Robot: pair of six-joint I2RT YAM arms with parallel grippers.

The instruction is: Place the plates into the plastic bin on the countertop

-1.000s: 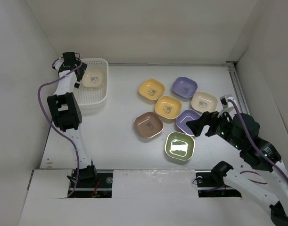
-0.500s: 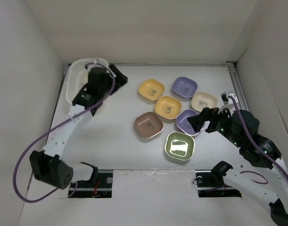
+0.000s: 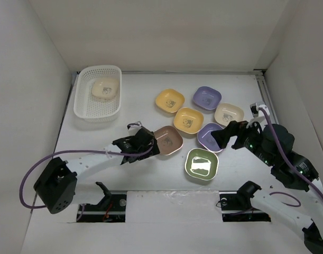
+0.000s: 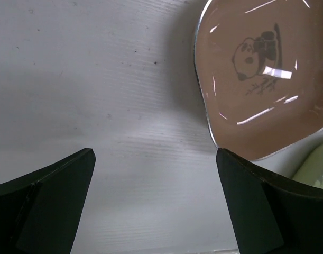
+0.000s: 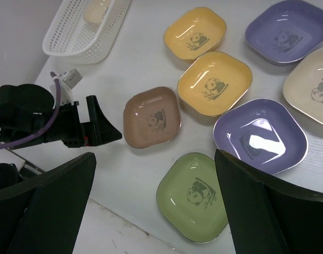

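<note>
The white plastic bin (image 3: pixel 98 106) stands at the back left of the countertop (image 3: pixel 129 114) with one cream plate (image 3: pixel 105 88) inside. On the countertop lie two yellow plates (image 3: pixel 169 100) (image 3: pixel 188 120), two lavender plates (image 3: pixel 206 97) (image 3: pixel 210 136), a cream plate (image 3: pixel 229 114), a brown plate (image 3: pixel 167 140) and a green plate (image 3: pixel 201 164). My left gripper (image 3: pixel 149 142) is open, low over the bare surface just left of the brown plate (image 4: pixel 256 79), holding nothing. My right gripper (image 3: pixel 220 138) hangs open above the near lavender plate (image 5: pixel 260 135) and the green plate (image 5: pixel 193 196).
White walls close in the countertop on the left, back and right. A metal rail (image 3: pixel 267 98) runs along the right edge. The left arm's purple cable (image 3: pixel 29 174) loops near the front left. The arm bases sit at the near edge.
My left arm has swung away from the bin, forward and right, down to the brown plate's left side. The cream plate stays in the bin. My right arm has hardly moved.
</note>
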